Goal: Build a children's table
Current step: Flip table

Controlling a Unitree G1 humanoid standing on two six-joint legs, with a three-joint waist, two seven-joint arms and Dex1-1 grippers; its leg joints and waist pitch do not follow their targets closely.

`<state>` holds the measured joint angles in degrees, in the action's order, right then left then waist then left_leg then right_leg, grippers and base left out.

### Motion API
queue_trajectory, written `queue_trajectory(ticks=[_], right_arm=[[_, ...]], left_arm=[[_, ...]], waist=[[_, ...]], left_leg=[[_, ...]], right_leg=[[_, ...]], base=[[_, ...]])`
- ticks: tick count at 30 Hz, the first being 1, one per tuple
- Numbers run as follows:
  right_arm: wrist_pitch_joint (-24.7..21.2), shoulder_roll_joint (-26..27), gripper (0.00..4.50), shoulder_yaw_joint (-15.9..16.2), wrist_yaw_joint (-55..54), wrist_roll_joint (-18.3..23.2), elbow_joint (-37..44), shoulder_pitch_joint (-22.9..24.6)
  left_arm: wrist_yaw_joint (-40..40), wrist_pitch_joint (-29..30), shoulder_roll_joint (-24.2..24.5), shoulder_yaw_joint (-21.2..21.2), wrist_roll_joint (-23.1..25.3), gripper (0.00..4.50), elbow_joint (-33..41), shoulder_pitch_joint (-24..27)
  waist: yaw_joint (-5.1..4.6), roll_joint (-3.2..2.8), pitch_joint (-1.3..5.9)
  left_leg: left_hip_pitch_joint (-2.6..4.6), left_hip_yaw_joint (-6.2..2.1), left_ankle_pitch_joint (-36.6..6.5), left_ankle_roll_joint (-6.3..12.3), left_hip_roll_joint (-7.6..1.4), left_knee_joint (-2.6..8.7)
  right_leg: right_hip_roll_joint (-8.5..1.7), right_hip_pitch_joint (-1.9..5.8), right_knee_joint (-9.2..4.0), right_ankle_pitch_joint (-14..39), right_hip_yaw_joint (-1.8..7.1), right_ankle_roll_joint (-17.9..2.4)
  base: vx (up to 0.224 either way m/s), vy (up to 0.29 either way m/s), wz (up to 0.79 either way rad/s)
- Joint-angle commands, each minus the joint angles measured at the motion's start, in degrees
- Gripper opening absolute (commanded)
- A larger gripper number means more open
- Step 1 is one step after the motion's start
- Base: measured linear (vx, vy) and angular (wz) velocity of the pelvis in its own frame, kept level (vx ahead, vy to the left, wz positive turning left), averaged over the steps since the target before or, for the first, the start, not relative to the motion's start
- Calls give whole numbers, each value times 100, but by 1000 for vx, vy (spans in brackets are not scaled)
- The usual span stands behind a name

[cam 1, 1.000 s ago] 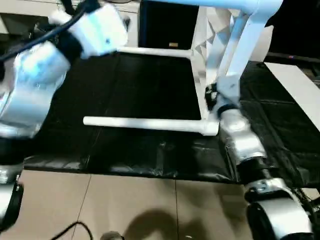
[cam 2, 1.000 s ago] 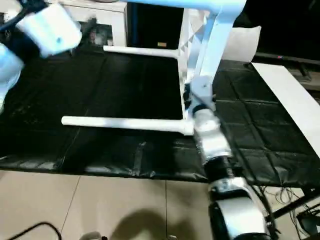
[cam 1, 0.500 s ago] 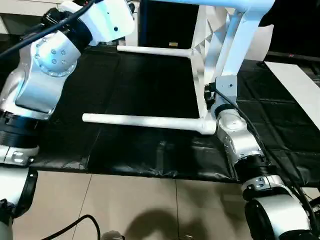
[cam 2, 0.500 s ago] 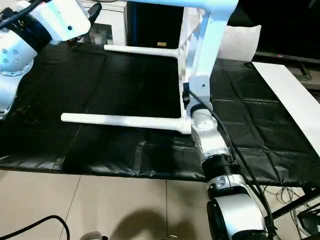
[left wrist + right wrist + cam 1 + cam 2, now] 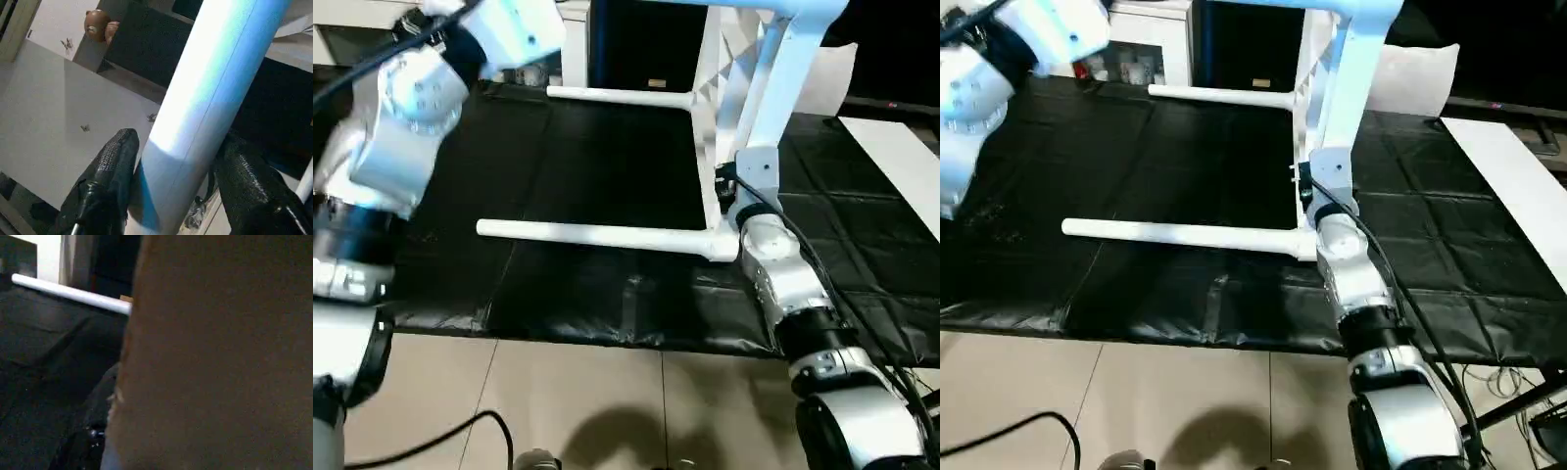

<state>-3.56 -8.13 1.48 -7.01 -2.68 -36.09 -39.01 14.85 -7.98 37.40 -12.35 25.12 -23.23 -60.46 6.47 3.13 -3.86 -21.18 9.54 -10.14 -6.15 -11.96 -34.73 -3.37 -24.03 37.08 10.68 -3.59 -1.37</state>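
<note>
While the white plastic children's table (image 5: 724, 127) stands on edge, the left gripper (image 5: 171, 196) has its black fingers (image 5: 110, 171) round one white tubular leg (image 5: 205, 98); whether the right gripper (image 5: 729, 191) grips cannot be told.

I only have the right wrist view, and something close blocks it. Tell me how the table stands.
Observer: The tabletop stands on its edge on the black work surface. The near leg and far leg lie level, pointing to the robot's left.
Operator: Report the left pincer.
Observer: The left pincer is closed around an upper leg.
Operator: Place the right pincer.
Observer: The right pincer sits at the tabletop's lower near corner, just above the near leg's socket.
</note>
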Motion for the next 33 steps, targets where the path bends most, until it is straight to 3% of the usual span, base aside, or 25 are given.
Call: queue_trajectory(ticks=[1, 2, 5, 8, 9, 11, 12, 14, 15, 17, 19, 24, 26, 33], right_arm=[[94, -210, 216, 250, 99, -467, 216, -11], [115, -315, 216, 293, 127, -547, 291, -31], [67, -537, 216, 330, 259, -642, 529, -80], [-88, -941, 216, 374, 692, -711, 825, -323], [-113, -992, 216, 384, 763, -716, 860, -356], [-414, -1510, 216, 422, 1595, -615, 1078, -800], [-471, -1579, 216, 406, 1711, -575, 1107, -872], [-519, -1666, 216, 392, 1845, -519, 1131, -972], [-545, -1747, 216, 409, 1993, -484, 1143, -1060], [-484, -2060, 216, 574, 2826, -302, 1245, -1316], [-419, -2193, 281, 593, 3263, -101, 1338, -1438], [-192, -2356, 320, 518, 3939, 170, 1279, -1779], [275, -2388, 342, 523, 4165, 173, 1175, -1881], [776, -2320, 403, 319, 4314, 340, 1151, -1911]], left_arm=[[-78, -36, -42, 7, 4, 225, -145, -204], [56, -51, -41, 25, -78, 222, -120, -225], [393, -1, -23, 65, -278, 212, 44, -172], [1048, 393, -133, 329, -982, 202, 412, 44], [1103, 458, -153, 376, -1076, 202, 464, 71], [1347, 1002, -240, 738, -1658, 200, 766, 266], [1355, 1075, -237, 792, -1715, 200, 809, 301], [1360, 1161, -244, 881, -1797, 198, 849, 347], [1345, 1264, -283, 991, -1910, 198, 878, 387], [1374, 1749, -426, 1392, -2370, 198, 1082, 571], [1408, 2041, -489, 1612, -2598, 197, 1238, 686], [1390, 2684, -624, 2037, -2964, 197, 1572, 745], [1255, 2986, -724, 2200, -3120, 197, 1662, 669], [1197, 3380, -839, 2364, -3176, 197, 1899, 701]], waist=[[7, -118, 471], [10, -136, 464], [33, -96, 452], [66, -135, 455], [74, -116, 452], [71, -120, 460], [66, -102, 461], [80, -136, 458], [72, -122, 454], [78, -116, 446], [83, -93, 448], [87, -90, 408], [135, -101, 394], [172, -105, 402]], left_leg=[[56, -10, -898, -390, -39, 367], [66, -12, -949, -393, -44, 368], [57, 6, -949, -358, -36, 361], [36, 22, -688, -276, -35, 339], [4, 26, -581, -234, -21, 333], [-23, 34, -472, -154, 4, 311], [-37, 39, -431, -80, 9, 299], [-36, 56, -373, -1, 10, 287], [-44, 56, -366, 18, 11, 287], [-38, 56, -445, 21, 7, 288], [-26, 56, -488, 57, -12, 286], [14, 59, -812, 119, -37, 292], [24, 57, -934, 95, -47, 292], [37, 31, -1151, 21, -49, 312]], right_leg=[[-379, 363, -346, 433, 282, -761], [-383, 355, -352, 496, 282, -764], [-387, 368, -360, 621, 288, -776], [-390, 383, -332, 397, 295, -848], [-379, 408, -308, 252, 294, -884], [-372, 435, -296, 202, 290, -921], [-370, 445, -294, 226, 289, -942], [-360, 416, -317, 247, 296, -925], [-358, 420, -319, 265, 295, -913], [-363, 414, -337, 501, 283, -905], [-366, 410, -339, 602, 279, -908], [-372, 327, -414, 1224, 265, -871], [-380, 304, -440, 1468, 262, -817], [-380, 295, -457, 1625, 245, -755]], base=[[0, 0, 0], [0, 0, 0], [0, 0, 0], [0, 0, 0], [0, 0, 0], [0, 0, 0], [0, 0, 0], [0, 0, 0], [0, 0, 0], [0, 0, 0], [0, 0, 0], [0, 0, 0], [0, 0, 0], [0, 0, 0]])
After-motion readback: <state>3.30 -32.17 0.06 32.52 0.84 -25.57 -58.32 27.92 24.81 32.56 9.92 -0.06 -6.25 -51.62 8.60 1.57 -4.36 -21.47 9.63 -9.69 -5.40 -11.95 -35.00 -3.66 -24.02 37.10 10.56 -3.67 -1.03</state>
